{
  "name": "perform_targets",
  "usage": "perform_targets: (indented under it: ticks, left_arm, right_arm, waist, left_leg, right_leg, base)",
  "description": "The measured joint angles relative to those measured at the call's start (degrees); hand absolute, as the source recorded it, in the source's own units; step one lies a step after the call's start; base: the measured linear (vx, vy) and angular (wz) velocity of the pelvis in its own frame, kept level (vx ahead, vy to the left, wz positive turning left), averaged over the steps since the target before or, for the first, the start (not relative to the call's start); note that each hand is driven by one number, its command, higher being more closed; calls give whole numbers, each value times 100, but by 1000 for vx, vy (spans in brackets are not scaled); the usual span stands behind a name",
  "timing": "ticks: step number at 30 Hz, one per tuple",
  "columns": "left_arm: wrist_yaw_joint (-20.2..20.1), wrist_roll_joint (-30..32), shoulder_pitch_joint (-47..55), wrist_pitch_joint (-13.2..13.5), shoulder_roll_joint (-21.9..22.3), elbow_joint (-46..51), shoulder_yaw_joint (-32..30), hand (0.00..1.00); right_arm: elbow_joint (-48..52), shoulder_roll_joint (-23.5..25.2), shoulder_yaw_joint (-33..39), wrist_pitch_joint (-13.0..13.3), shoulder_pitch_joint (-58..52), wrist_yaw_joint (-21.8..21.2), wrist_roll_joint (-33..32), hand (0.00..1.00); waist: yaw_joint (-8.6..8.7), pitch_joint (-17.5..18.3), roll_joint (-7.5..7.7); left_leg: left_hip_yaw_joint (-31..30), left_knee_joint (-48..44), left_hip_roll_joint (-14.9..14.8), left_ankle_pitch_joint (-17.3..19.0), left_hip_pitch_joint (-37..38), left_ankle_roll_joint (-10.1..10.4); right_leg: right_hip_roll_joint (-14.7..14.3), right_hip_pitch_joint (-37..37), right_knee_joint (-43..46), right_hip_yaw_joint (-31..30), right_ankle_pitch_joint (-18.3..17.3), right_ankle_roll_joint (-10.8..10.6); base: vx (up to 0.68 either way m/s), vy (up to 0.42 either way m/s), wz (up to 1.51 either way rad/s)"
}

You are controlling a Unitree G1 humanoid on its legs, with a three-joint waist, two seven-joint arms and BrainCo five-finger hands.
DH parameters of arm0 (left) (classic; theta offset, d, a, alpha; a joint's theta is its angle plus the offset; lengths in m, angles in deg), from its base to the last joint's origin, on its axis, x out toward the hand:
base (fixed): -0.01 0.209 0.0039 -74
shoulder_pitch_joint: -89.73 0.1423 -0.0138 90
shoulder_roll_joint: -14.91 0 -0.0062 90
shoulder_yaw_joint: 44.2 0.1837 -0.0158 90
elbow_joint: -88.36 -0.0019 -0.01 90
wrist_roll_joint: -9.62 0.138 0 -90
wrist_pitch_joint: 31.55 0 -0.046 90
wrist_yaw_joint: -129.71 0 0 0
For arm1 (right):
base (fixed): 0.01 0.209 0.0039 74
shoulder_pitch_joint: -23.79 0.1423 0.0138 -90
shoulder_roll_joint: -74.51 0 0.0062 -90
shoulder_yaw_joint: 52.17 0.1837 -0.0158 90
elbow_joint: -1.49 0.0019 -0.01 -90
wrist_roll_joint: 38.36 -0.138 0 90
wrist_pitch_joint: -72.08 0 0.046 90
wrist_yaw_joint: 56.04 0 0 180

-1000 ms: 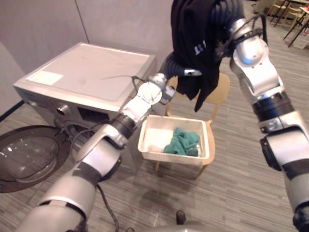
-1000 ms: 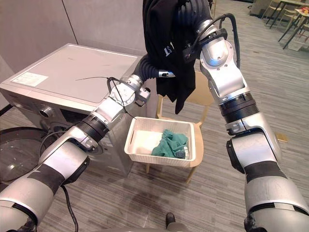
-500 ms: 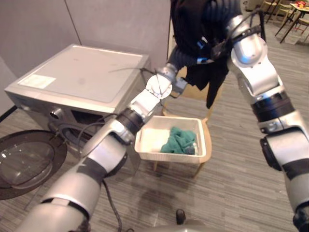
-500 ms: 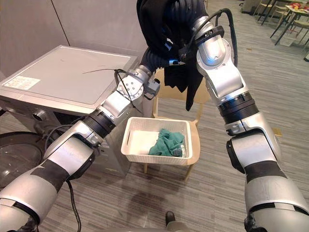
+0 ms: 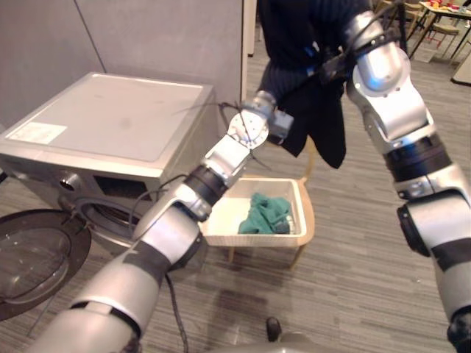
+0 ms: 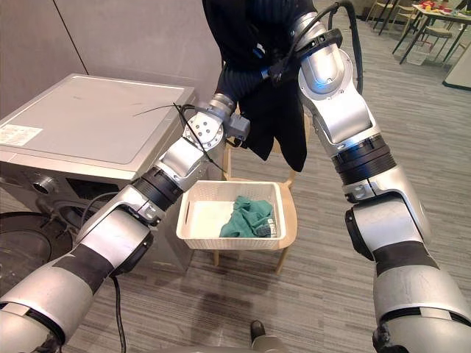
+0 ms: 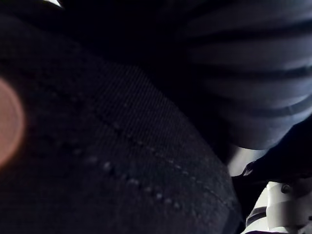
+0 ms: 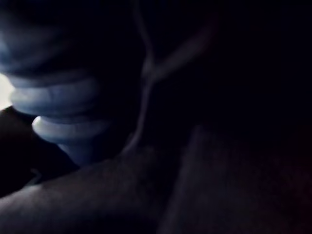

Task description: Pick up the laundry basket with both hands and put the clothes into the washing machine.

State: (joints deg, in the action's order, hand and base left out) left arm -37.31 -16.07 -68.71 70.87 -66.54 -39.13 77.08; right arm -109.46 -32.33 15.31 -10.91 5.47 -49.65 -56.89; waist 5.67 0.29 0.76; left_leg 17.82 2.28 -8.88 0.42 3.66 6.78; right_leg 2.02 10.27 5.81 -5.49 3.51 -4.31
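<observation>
Upper centre of frame: left hand (image 6: 237, 77) and right hand (image 6: 288, 16) raised high, close together, both buried in a dark garment (image 5: 324, 125). Ribbed covers on show; fingers swallowed by cloth, so cannot tell whether spread or curled. Same in both wrist views: dark weave pressed right up against the lens, with a ribbed cover alongside. Drapes over both hands and hangs in a long tail right of centre, lower edge above the chair (image 5: 309, 220) and apart from the basket.

Below centre: white laundry basket (image 5: 257, 239) resting on the wooden chair seat, well below both hands. Inside, toward its right half: crumpled green cloth (image 5: 265, 213). Left half bare white.

Left of frame: grey washing machine (image 5: 110, 125), flat top, just beside the basket's left edge. Round door (image 5: 37, 254) swung open at lower left, glass facing up. Drum mouth dark, partly hidden behind the left forearm.

Upper left: plain grey wall panels (image 5: 147, 37). Upper right corner: tables and chairs (image 5: 441, 18), well apart from the rest. Floor (image 5: 353, 294): grey wood-look planks.
</observation>
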Motion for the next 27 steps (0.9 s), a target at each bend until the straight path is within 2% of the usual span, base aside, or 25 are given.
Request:
perform_targets:
  ticks: [3, 8, 9, 12, 15, 17, 18, 20, 21, 23, 25, 26, 27]
  left_arm:
    - [2, 156, 1, -1, -9, 66, -38, 100]
    - [43, 478, 125, 55, -275, 632, -194, 100]
    - [36, 627, 310, 93, -370, 844, -378, 100]
    - [17, 703, 721, 108, -661, 1233, -653, 100]
    - [95, 739, 1638, 108, -1183, 1767, -1415, 100]
    - [146, 749, 2221, 101, -1479, 2180, -1910, 100]
    - [223, 788, 2575, 100, -1606, 2471, -2224, 100]
    - [259, 812, 2984, 96, -1647, 2904, -2609, 100]
    - [277, 851, 3389, 122, -1638, 3416, -2949, 100]
    - [285, 867, 3781, 164, -1613, 3926, -3269, 100]
    - [296, 968, 4438, 286, -1452, 4535, -3828, 100]
    - [318, 998, 4607, 309, -1376, 4639, -3965, 100]
    - [336, 1050, 4974, 327, -1157, 4816, -4253, 100]
  right_arm:
    - [100, -29, 155, 5, -12, 3, 0, 0]
    - [1220, -390, 1247, 114, -636, 54, 1, 0]
    - [1623, -512, 1772, 169, -1142, 114, 2, 0]
    - [2189, -604, 2674, 194, -2121, 172, 11, 0]
    - [2823, -587, 4157, 307, -3613, 373, 15, 0]
    - [3151, -522, 4873, 383, -4581, 407, 26, 0]
    - [3364, -337, 5267, 389, -5181, 414, 103, 0]
    - [3595, -14, 5607, 390, -5861, 460, 182, 0]
    - [3777, 312, 5757, 390, -6447, 460, 354, 0]
    - [3954, 660, 5839, 391, -7002, 451, 479, 0]
    - [4037, 1309, 5863, 387, -7735, 362, 641, 0]
    - [4036, 1462, 5863, 383, -7906, 336, 659, 0]
    - [4022, 1823, 5858, 379, -8219, 298, 736, 0]
  waist:
    - [-6, -5, -2]
    - [0, -9, -5]
    - [4, -9, -5]
    - [-3, -13, -12]
    - [-6, -30, -73]
    - [-3, -35, -96]
    - [-2, -35, -102]
    - [-6, -35, -103]
    - [-8, -32, -107]
    - [-10, -29, -113]
    - [-10, 9, -167]
    - [-11, 26, -194]
    - [-12, 67, -256]
  left_leg:
    - [29, 7, 1, 5, 12, -6]
    - [149, -12, 3, 85, 79, -2]
    - [181, -16, -3, 107, 114, -2]
    - [281, -10, -5, 124, 167, 5]
    - [391, -16, -16, 156, 239, 19]
    - [436, -16, -28, 167, 262, 29]
    - [446, -16, -33, 173, 265, 37]
    - [459, -17, -37, 187, 259, 46]
    - [462, -24, -33, 205, 249, 42]
    - [444, -23, -24, 215, 240, 37]
    - [390, -16, -7, 221, 209, 25]
    - [356, -12, -5, 222, 199, 22]
    - [264, 0, 7, 223, 184, 14]
  right_leg:
    - [-3, 0, -4, -22, 4, -6]
    - [-17, -21, -13, -112, 5, -12]
    - [-24, -50, -16, -126, 3, -15]
    - [-32, -66, -20, -193, -5, -25]
    - [-71, -95, -21, -240, -14, -36]
    - [-87, -95, -20, -251, -15, -36]
    - [-90, -96, -20, -251, -17, -36]
    - [-88, -102, -18, -251, -22, -36]
    - [-84, -114, -12, -250, -34, -37]
    - [-70, -114, -5, -240, -58, -44]
    - [-7, -114, -2, -212, -69, -58]
    - [5, -114, -1, -201, -81, -73]
    - [11, -116, 8, -153, -119, -87]
  base:
    - [5, 10, -4]
    - [28, 25, -11]
    - [28, 20, -8]
    - [21, 23, -12]
    - [9, 14, -13]
    - [9, 4, -10]
    - [9, 5, -6]
    - [0, 0, 0]
    - [0, 0, 0]
    - [1, 8, 3]
    - [10, 41, 12]
    - [28, 33, 18]
    - [28, 6, 21]
